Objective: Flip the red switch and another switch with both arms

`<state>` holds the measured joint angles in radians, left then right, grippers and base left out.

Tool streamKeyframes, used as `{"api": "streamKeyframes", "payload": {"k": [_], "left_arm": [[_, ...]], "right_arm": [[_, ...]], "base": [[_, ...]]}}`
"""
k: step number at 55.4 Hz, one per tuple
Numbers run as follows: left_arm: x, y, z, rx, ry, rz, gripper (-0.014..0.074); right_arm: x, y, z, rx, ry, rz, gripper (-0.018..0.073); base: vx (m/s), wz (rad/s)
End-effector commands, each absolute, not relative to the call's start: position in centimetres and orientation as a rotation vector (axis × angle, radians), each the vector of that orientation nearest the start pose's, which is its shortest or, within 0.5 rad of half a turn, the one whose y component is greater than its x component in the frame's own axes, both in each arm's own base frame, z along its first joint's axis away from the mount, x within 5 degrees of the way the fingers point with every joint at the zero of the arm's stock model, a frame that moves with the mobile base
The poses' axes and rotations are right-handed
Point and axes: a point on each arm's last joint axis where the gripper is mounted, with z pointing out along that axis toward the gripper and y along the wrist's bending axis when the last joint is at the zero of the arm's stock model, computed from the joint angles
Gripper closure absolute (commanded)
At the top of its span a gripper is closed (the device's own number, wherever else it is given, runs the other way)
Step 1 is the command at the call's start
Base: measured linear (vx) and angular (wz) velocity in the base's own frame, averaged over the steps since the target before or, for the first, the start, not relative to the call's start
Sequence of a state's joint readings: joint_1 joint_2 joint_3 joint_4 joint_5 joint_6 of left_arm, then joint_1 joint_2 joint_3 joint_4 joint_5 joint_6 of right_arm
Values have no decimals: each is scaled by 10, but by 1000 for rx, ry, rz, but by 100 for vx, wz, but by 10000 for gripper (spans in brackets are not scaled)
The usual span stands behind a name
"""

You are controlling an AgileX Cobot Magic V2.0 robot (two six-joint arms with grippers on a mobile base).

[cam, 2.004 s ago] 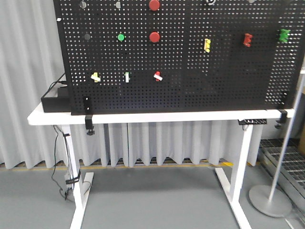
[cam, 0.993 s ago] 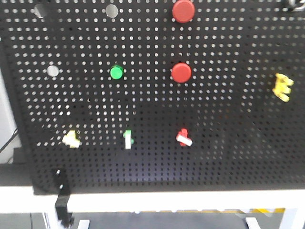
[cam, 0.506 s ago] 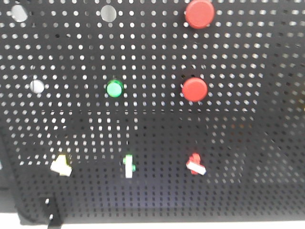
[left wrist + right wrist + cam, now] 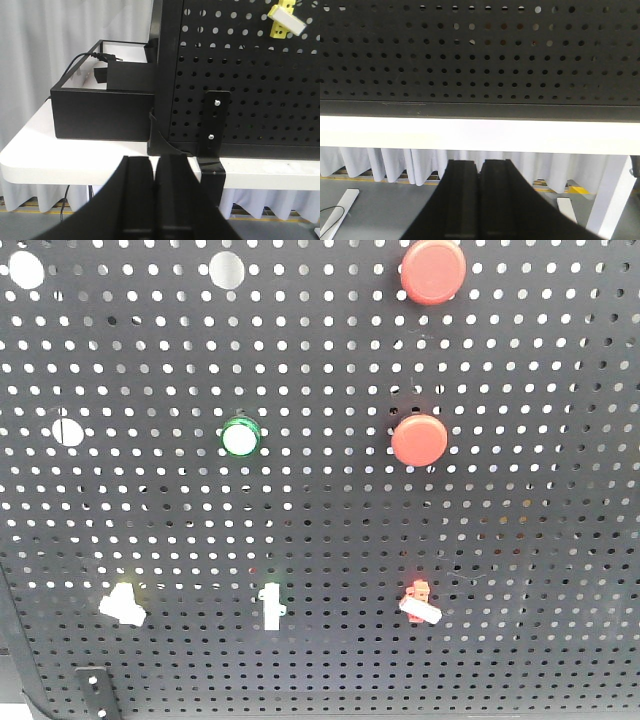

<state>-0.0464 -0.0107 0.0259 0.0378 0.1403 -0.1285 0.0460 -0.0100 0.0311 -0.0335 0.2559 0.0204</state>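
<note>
The red switch (image 4: 420, 602), a tiny toggle with a red base and a white lever slanting down to the right, sits low on the black pegboard (image 4: 520, 540). The yellow-based switch (image 4: 124, 603) is at the board's lower left; it also shows at the top right of the left wrist view (image 4: 286, 21). My left gripper (image 4: 155, 161) is shut and empty, below and left of that switch, in front of the table edge. My right gripper (image 4: 480, 164) is shut and empty, below the table's white edge. Neither gripper shows in the front view.
A white toggle (image 4: 270, 606) stands between the two switches. Two big red round buttons (image 4: 419, 439) (image 4: 433, 268) and a green one (image 4: 240, 437) sit higher up. A black box (image 4: 102, 107) with a cable stands left of the board. A black clamp (image 4: 215, 130) holds the board to the table (image 4: 60, 160).
The front view has drawn much closer to the pegboard; the switches now appear larger and lower in frame, and the table and floor have left the view.
</note>
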Motion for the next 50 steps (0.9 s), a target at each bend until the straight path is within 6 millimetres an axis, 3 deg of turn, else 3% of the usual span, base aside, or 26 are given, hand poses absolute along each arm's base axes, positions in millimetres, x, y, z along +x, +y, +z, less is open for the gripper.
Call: {"api": "streamKeyframes", "payload": {"k": [1,16,28,33,39,50], "left_arm": [[57,-2,193,-47,1571,-113,594],[57,-2,196,-46,1551,-114,594],[56,-3,206,-41,1438,-122,594],[52,-3,223,-33,1278,-131,594],[42,-3,260,-41,1106,-163,594],[35,-2,329,-8,1123,-106,594]], "right_arm": [[56,2,187,-52,1663,14,566],[56,2,191,-52,1621,15,566],[55,3,211,-69,1395,5,566],[52,4,225,-68,1264,10,566],[48,3,258,-65,1209,9,566],[58,3,324,-63,1252,4,566]], "base": [[0,0],[0,0],[0,0],[0,0],[0,0],[0,0]]}}
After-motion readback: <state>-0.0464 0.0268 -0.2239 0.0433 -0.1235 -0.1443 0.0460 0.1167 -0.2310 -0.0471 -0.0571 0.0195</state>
